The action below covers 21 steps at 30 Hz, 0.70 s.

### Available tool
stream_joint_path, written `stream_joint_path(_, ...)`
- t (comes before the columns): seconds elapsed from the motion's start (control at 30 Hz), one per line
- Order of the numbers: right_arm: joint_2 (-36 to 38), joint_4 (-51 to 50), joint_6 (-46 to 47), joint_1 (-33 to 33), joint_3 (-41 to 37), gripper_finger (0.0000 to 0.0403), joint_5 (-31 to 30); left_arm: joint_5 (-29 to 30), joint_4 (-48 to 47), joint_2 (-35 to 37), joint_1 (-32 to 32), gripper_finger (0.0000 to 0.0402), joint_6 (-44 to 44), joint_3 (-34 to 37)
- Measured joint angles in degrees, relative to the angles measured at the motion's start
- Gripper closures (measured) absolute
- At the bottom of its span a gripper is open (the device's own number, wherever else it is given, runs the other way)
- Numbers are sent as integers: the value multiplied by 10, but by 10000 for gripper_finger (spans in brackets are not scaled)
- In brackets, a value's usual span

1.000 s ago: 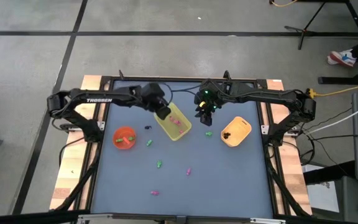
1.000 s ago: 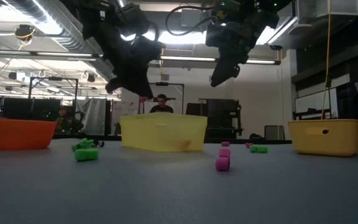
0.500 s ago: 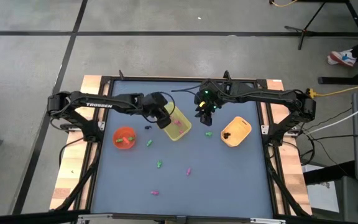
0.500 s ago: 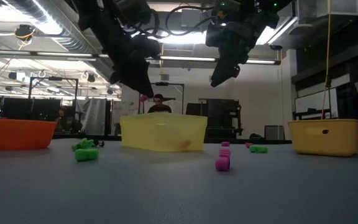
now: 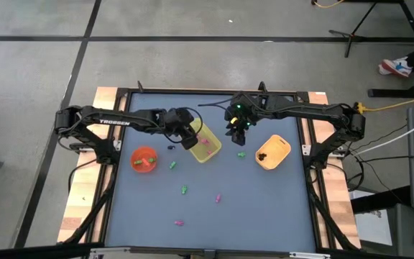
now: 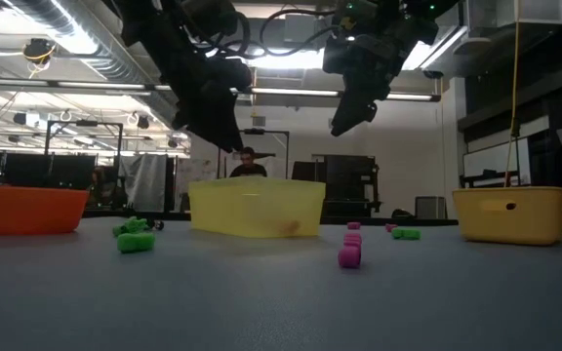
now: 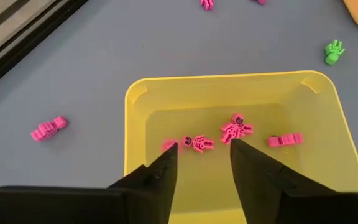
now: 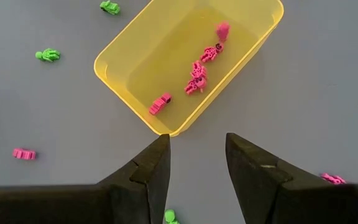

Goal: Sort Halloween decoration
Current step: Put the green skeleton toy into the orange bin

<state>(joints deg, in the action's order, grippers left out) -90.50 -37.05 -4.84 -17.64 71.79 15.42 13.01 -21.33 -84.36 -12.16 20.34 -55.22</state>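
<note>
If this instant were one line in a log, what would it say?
left gripper open above yellow rectangular tray | pink trinkets inside | right gripper open, hovering beside tray

Several pink trinkets [image 7: 235, 129] were gathered inside the yellow tray [image 7: 135, 102], lying flat on its floor in a loose row: small skeleton-like figures and one block-shaped piece [image 7: 285, 140]. Others were scattered on the table. A pink trinket [image 7: 49, 129] lay just outside the tray's wall. Green trinkets [image 5: 183, 190] were spread across the blue surface, one [image 5: 172, 165] near the orange bowl [image 5: 135, 153]. Two more pink pieces [image 5: 218, 197] lay farther out, well apart. A dark trinket [image 5: 170, 148] lay between the bowl and the tray.
</note>
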Motion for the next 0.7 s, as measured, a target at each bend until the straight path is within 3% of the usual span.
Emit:
stream_joint_path(0.3,0,-69,0,0,-4,249,0,0,0,0,0,251,1,0)
stream_joint_path(0.7,-1,-52,-1,1,-157,249,0,0,0,0,0,251,1,0)
